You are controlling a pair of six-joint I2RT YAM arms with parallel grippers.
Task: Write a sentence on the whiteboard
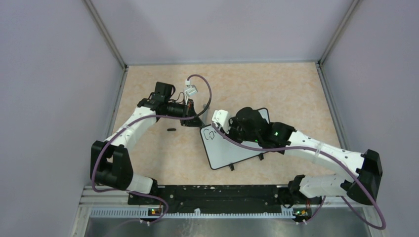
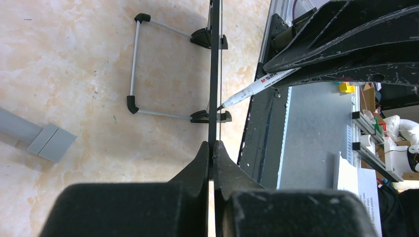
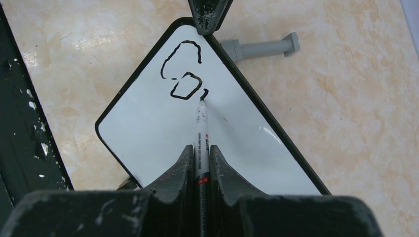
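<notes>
Two black grippers are busy with one whiteboard (image 1: 232, 148). It sits near the middle of the bench (image 1: 286, 94), turned at a slant, between the two arms. It is flat, white and a bit shiny, with round corners and a thin black rim.

The left gripper (image 1: 194, 119) is pinched tight on the rim at the board's far corner. A thin grey wire leg (image 2: 132, 64) with black ends sticks out from the back of the board.

The right gripper (image 3: 201, 153) is closed snugly on a marker pen (image 3: 201, 131). The pen is slim and white, with small print on its side and a black tip. The tip touches the white face of the board.

The sentence (image 3: 183, 69) is only begun. It has a big round "C", a small "o", and a tiny black mark right at the pen tip.

The bench is hard and smooth. It is sandy in colour with pale cloudy patches, like stone. A short grey bar (image 3: 262, 48) lies on it just past the board's far edge. A small dark thing (image 1: 171, 130) lies on the bench near the left arm.
</notes>
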